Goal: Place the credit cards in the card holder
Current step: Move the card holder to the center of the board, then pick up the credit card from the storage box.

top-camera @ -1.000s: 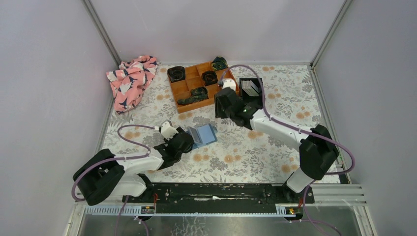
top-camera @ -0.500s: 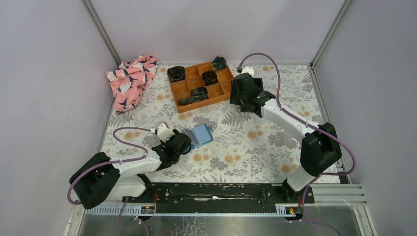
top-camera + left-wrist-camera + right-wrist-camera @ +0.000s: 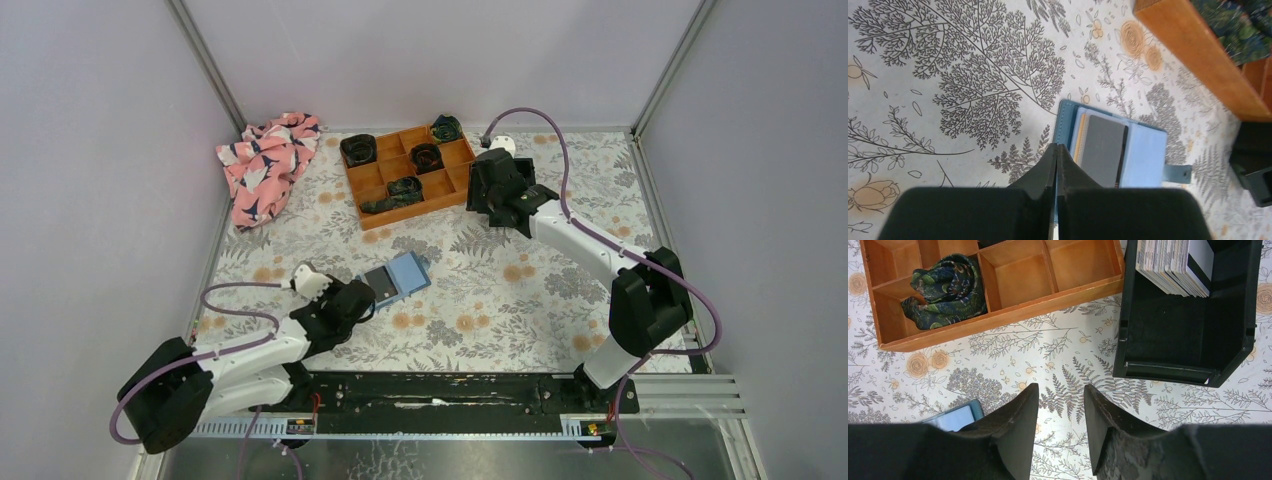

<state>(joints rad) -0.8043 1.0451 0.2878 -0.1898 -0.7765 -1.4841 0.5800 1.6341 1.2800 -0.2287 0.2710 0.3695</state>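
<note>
The floral tabletop carries everything. The pink patterned cloth lies well off from both arms, and the wooden compartment tray, with rolled dark fabrics in some cells, sits just left of the right arm's head.

Over the last second the left arm has drawn back toward its base. Its left pincer is pressed shut with nothing between the fingers. It has uncovered the teal card holder, which lies open and flat just ahead of the fingertips. Whether they touch its near edge cannot be told.

A dark grey card now sits in the holder's near pocket, against the yellow-tan lining, so one card reads as delivered. The pale blue far flap is bare.

In the same second the right arm has shifted a short way over to the black bin. The right pincer is part open and empty above the floral cloth. The bin is just ahead and to its right. The remaining credit cards stand on edge in the bin's far corner, beyond the fingertips.

My reading is that one placement is finished and the next fetch is beginning, with many cards left.
</note>
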